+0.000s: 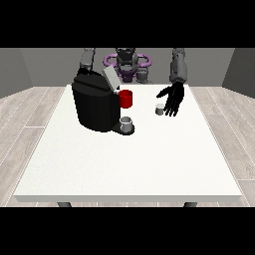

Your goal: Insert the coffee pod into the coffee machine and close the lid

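Front view:

- Table (149, 169): large, white; bears every item below on its far half.
- Coffee machine (94, 107): black body, left of centre. Its lid (110, 78) is tilted up, so the pod slot is presumably open and ready for loading.
- Red part (126, 98): at the machine's right side, just under the lid; whether it is a cup or part of the machine cannot be told.
- Grey cup (127, 122): stands on the machine's front platform, near side, placed to catch the brew.
- Coffee pod (160, 109): small and grey, standing on the table right of the machine, apart from it; not yet inserted.
- Hand at the view's right (173, 98): fingers spread and pointing downward, holding nothing. It sits just beside the pod on its right, apparently poised to take it; contact cannot be told.
- Hand at the view's left: hidden behind the machine, only the arm (87, 59) shows; finger state cannot be told.
- Progress, as judged: 0 of 2 steps done, pod outside and lid up.
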You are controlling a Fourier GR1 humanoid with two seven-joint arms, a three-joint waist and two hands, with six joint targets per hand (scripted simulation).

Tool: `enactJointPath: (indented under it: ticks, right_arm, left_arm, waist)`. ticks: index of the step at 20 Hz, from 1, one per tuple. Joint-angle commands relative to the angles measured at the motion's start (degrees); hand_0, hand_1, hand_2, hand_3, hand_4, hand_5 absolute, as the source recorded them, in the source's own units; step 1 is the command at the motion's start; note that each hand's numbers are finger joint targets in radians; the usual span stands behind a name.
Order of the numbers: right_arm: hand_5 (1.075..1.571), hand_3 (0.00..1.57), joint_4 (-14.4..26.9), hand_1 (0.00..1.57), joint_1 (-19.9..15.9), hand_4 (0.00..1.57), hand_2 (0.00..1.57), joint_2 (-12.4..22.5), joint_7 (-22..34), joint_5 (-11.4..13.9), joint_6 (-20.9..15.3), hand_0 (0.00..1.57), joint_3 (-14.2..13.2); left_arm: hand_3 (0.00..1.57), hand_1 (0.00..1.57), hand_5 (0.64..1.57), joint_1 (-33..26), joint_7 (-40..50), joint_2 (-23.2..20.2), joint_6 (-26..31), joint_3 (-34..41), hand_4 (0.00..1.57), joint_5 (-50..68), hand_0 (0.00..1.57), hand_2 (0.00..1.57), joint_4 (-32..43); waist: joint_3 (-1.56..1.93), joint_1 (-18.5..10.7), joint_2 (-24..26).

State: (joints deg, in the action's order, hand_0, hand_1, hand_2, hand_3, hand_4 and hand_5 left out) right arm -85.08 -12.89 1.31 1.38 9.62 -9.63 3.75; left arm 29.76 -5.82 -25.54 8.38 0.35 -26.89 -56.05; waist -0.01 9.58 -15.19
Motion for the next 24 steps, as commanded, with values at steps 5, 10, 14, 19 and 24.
enactJointPath:
  ticks: [5,10,14,19,24]
  right_arm:
    - [1.571,0.0,3.51,0.0,-2.62,0.0,0.0,-0.93,0.13,1.57,-0.77,0.0,0.38]
    - [1.571,0.0,6.39,0.0,-4.09,0.0,0.0,-0.25,0.51,0.24,1.04,0.0,-0.85]
    - [1.571,0.0,7.92,0.0,-3.99,0.0,0.0,-0.57,-3.76,-1.3,1.2,0.0,-2.04]
    - [1.571,0.0,10.64,0.0,-2.0,0.0,0.0,-1.26,-5.99,-1.33,0.14,0.0,-1.25]
    - [1.571,0.0,8.67,0.0,-2.57,0.0,0.0,-0.71,-2.22,-1.42,1.63,0.0,-1.48]
  left_arm:
    - [0.76,0.84,1.571,3.22,-4.36,2.54,-9.53,-2.7,0.3,-9.05,0.84,0.92,6.15]
    - [0.87,0.94,1.571,4.52,-2.55,3.89,-10.62,-6.44,0.43,-14.82,0.94,1.04,8.37]
    - [0.86,0.83,1.571,4.4,-5.0,0.88,-8.64,-7.68,0.34,-17.56,0.83,1.0,11.07]
    - [0.81,0.75,1.571,5.73,-2.02,2.63,-6.21,-9.76,0.37,-21.23,0.75,0.94,13.95]
    - [0.92,0.87,1.571,9.06,-5.45,2.26,-6.65,-7.03,0.41,-22.07,0.87,1.02,19.72]
  waist:
    - [-0.02,-0.62,-0.62]
    - [0.01,-0.36,0.52]
    - [0.02,-1.12,-1.08]
    - [0.02,-0.75,1.23]
    - [-0.01,1.04,1.6]
